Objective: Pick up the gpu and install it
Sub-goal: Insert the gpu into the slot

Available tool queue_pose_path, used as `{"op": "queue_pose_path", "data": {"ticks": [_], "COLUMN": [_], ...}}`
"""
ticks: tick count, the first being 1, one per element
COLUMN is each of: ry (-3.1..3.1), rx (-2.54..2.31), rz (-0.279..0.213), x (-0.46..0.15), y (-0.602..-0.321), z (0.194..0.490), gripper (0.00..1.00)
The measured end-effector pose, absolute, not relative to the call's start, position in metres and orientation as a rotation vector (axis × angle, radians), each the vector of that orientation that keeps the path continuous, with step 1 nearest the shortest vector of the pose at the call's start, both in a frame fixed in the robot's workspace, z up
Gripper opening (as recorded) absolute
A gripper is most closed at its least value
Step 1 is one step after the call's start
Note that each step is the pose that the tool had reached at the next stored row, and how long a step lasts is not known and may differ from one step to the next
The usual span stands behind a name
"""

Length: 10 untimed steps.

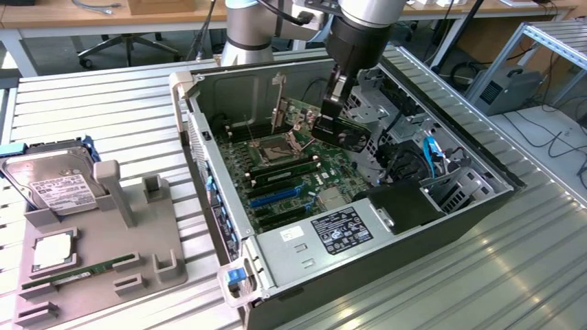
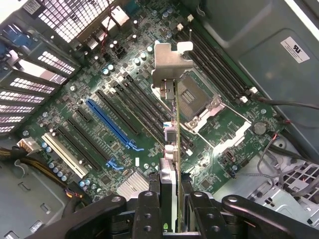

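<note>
The gripper point(image 1: 332, 103) is down inside the open computer case point(image 1: 203, 148), its black fingers point(image 2: 149, 211) pinched narrow on the top edge of the gpu point(image 1: 344, 134). The card stands on edge above the green motherboard point(image 1: 284, 182), beside the square CPU socket point(image 2: 199, 94). Its long axis runs roughly level, and the silver bracket point(image 2: 172, 62) leads at the end away from the claw, towards the exterior view's left. A black shroud faces out and there's green board behind it. Rows of dark slots and one blue slot point(image 2: 109, 124) lie beside it. The case sits on a ribbed metal table point(image 1: 101, 117). To the exterior view's left, a grey holder point(image 1: 137, 234) carries a hard drive point(image 1: 55, 182) and a RAM stick point(image 1: 82, 273). Wooden desks and an office chair stand behind
</note>
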State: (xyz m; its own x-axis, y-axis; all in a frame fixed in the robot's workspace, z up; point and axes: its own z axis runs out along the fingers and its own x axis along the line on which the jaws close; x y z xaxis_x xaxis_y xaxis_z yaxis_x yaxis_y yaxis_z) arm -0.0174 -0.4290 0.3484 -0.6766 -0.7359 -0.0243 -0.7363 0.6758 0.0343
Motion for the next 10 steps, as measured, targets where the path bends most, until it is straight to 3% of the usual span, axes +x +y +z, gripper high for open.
{"op": "queue_pose_path", "data": {"ticks": [10], "ry": [2.859], "rx": [-1.28], "rz": [0.065], "x": [-0.0174], "y": [-0.429], "z": [0.3483], "gripper": [0.27]}}
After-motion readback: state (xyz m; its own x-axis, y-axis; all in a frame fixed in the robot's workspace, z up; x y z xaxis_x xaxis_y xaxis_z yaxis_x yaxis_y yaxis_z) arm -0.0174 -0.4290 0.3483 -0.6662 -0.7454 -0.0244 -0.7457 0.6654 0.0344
